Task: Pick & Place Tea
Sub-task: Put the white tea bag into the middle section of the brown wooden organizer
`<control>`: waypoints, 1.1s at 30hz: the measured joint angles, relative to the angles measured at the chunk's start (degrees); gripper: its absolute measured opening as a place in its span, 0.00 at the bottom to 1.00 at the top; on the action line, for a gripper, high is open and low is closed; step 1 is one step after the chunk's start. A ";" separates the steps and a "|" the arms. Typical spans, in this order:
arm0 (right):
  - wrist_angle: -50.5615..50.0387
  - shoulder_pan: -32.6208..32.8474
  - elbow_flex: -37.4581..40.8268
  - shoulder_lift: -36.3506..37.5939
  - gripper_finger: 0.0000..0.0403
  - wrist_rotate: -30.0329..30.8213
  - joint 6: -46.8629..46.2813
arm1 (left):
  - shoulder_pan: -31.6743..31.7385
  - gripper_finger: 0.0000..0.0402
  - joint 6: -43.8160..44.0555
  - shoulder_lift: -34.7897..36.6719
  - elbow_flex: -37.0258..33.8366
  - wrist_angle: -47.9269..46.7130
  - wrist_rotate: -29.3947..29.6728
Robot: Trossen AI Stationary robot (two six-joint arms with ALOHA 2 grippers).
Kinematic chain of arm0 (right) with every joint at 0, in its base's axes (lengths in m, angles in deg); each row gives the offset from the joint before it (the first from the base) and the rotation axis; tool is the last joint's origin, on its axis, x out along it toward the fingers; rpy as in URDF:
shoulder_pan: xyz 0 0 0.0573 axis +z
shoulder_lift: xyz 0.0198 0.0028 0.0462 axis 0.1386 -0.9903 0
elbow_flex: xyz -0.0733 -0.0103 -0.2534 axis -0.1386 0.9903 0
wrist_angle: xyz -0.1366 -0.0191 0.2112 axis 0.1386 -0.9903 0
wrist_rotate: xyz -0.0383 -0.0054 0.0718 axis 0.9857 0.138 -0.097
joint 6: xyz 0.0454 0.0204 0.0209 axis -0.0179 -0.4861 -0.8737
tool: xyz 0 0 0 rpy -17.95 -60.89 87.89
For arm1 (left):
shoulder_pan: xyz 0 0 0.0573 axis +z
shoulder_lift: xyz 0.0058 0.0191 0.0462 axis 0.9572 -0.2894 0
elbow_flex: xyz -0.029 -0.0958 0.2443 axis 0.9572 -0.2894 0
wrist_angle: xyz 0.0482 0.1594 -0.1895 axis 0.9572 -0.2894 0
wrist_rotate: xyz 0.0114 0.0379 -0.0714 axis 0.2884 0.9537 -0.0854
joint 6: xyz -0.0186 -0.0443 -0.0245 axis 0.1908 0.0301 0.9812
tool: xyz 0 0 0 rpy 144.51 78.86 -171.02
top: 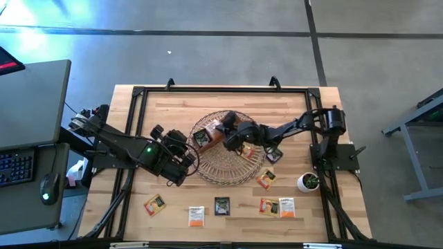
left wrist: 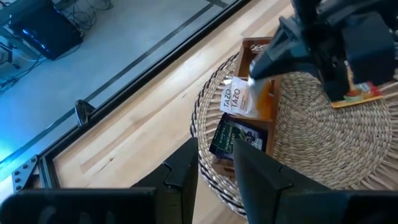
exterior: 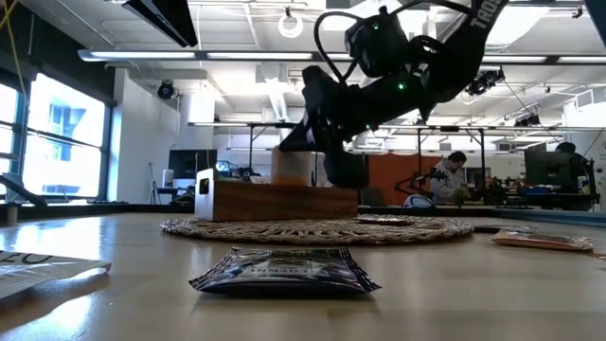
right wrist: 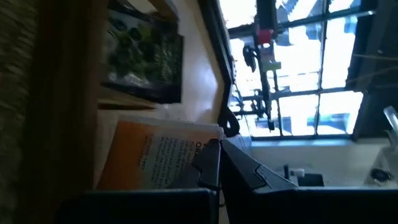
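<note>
A brown wooden tray (top: 210, 135) stands on the round wicker basket (top: 228, 169) at mid-table. My right gripper (left wrist: 254, 79) reaches in from the table's right, over the tray, shut on an orange-and-white tea sachet (left wrist: 239, 99). A dark green sachet (left wrist: 231, 138) lies in the tray's neighbouring compartment. An orange sachet (left wrist: 359, 93) lies flat on the wicker. Several more sachets (top: 221, 206) lie flat along the table's near edge. My left gripper (top: 187, 158) hovers open at the basket's left rim, holding nothing. My right gripper pinches the orange-and-white sachet between its two fingers at one edge (right wrist: 198, 157), near a corner. The fingers come nearly level from the table's right, slanting slightly down. The sachet stands tilted at the tray; whether its lower end rests inside a compartment I cannot tell.
A small white pot with a plant (top: 308, 182) stands near the right arm's base. A black sachet (exterior: 284, 270) lies close to the near edge. A black metal frame (top: 221, 88) borders the table. A desk with keyboard (top: 17, 166) stands beyond the left edge.
</note>
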 joint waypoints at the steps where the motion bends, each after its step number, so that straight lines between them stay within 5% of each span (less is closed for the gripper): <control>1: -0.60 -0.06 0.00 0.00 0.01 -1.25 0.09 | 0.02 0.25 0.00 0.00 0.00 0.00 0.00; 14: -3.92 -1.40 -0.02 0.02 0.08 -10.02 -3.51 | 0.00 0.25 0.15 0.00 0.00 0.20 -0.04; 28: 2.56 0.50 -0.11 0.23 0.31 -1.51 -8.67 | 0.00 0.25 0.17 0.00 0.00 0.02 -0.07; 33: -2.20 5.72 -0.11 2.64 0.31 -1.24 -21.73 | 0.00 0.25 1.39 0.00 0.00 0.20 -0.05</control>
